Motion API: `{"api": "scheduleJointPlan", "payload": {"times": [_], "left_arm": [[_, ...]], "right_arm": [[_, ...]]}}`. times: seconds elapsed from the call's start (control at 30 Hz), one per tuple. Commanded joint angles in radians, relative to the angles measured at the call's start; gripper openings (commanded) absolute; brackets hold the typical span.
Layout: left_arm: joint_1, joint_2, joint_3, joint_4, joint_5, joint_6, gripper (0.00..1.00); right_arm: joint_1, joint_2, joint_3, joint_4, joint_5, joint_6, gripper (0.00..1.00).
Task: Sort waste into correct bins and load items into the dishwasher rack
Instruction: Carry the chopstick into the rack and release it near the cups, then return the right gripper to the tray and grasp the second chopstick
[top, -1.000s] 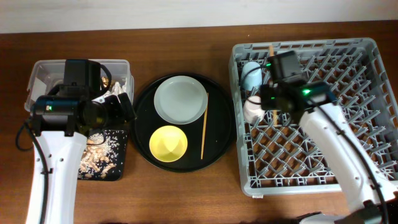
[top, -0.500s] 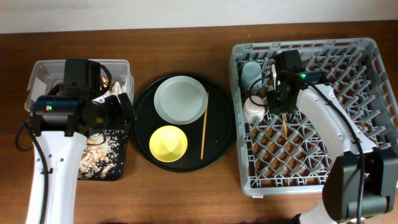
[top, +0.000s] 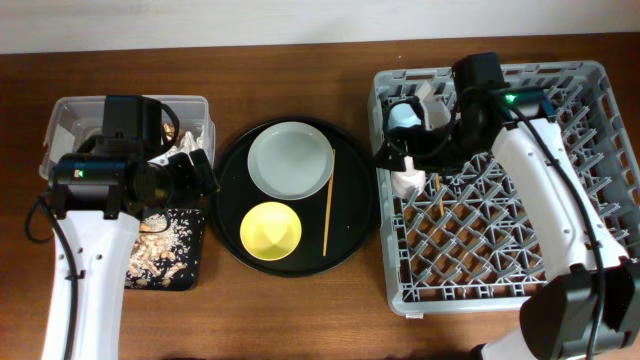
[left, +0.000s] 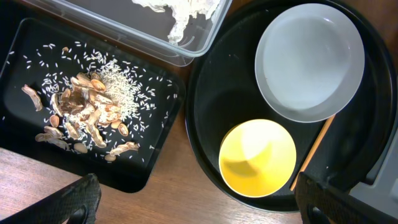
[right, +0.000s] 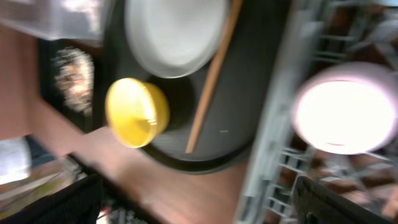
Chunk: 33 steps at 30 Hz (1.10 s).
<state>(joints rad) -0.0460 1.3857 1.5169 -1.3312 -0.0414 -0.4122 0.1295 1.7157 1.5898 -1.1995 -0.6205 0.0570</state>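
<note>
While left gripper (left: 198, 186) and right gripper (right: 196, 186) both gape, the tray (top: 356, 205) has one plate (top: 290, 160), one bowl (top: 271, 230), one chopstick (top: 327, 205).

Right claw (right: 199, 202) opened (swung left); chopstick (top: 440, 197) dropped into rack (top: 500, 297).
</note>
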Motion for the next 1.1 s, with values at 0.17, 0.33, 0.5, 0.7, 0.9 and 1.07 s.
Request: {"api": "scheduleJointPlan", "payload": {"times": [0.17, 0.33, 0.5, 0.7, 0.9, 1.07], "left_arm": [[0.005, 0.000, 0.008, 0.002, 0.000, 0.001, 0.99], [0.005, 0.000, 0.008, 0.002, 0.000, 0.002, 0.99], [0.005, 0.000, 0.008, 0.002, 0.000, 0.002, 0.99], [0.005, 0.000, 0.008, 0.002, 0.000, 0.002, 0.99], [0.005, 0.000, 0.008, 0.002, 0.000, 0.002, 0.99], [0.005, 0.000, 0.008, 0.002, 0.000, 0.001, 0.99]], "right_arm": [[0.312, -0.009, -0.003, 0.074, 0.057, 0.154, 0.40], [0.523, -0.008, -0.040, 0.143, 0.569, 0.579, 0.36], [0.591, -0.008, -0.183, 0.310, 0.732, 0.686, 0.26], [0.584, -0.007, -0.436, 0.661, 0.843, 0.737, 0.18], [0.584, -0.007, -0.611, 0.925, 0.871, 0.737, 0.24], [0.584, 0.028, -0.619, 0.951, 0.885, 0.706, 0.24]]}}
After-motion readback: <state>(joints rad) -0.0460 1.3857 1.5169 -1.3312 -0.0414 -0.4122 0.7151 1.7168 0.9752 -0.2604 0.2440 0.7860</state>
